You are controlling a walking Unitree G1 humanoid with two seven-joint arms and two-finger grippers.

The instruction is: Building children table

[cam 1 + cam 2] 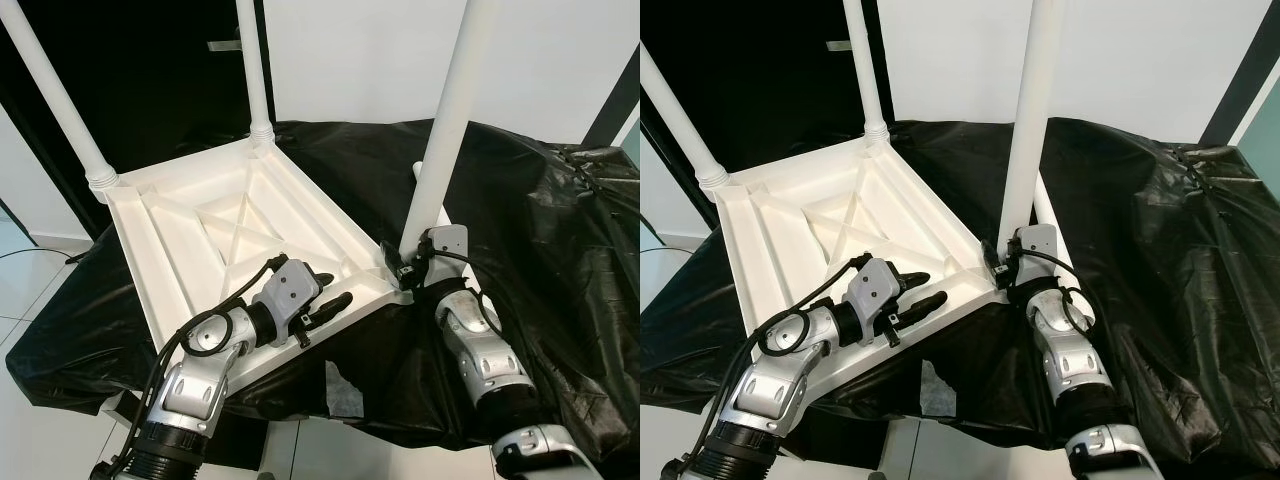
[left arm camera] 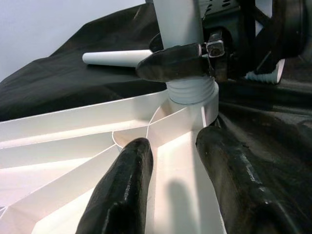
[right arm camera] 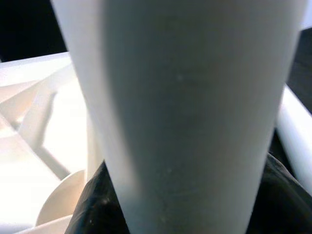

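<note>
Your right end effector (image 1: 408,268) clamps the base of a white leg (image 1: 445,130), just above the threaded collar where the leg meets the near right corner socket of the tabletop (image 1: 190,235). In the left wrist view one black finger (image 2: 170,66) wraps the leg directly over the collar. The leg stands nearly upright, leaning slightly to your right.

Your left end effector (image 1: 330,300) sits narrowly parted, fingers pointing toward that same corner, resting over the tabletop's near rim; one finger (image 2: 122,190) lies over the ribbed underside, the other by the edge.

The tabletop lies upside down, ribs up, on a counter covered in black sheeting (image 1: 560,230). Two more legs (image 1: 60,100) stand in the far and left corners. A loose fourth leg (image 2: 117,57) lies on the sheeting beyond the gripped corner.
</note>
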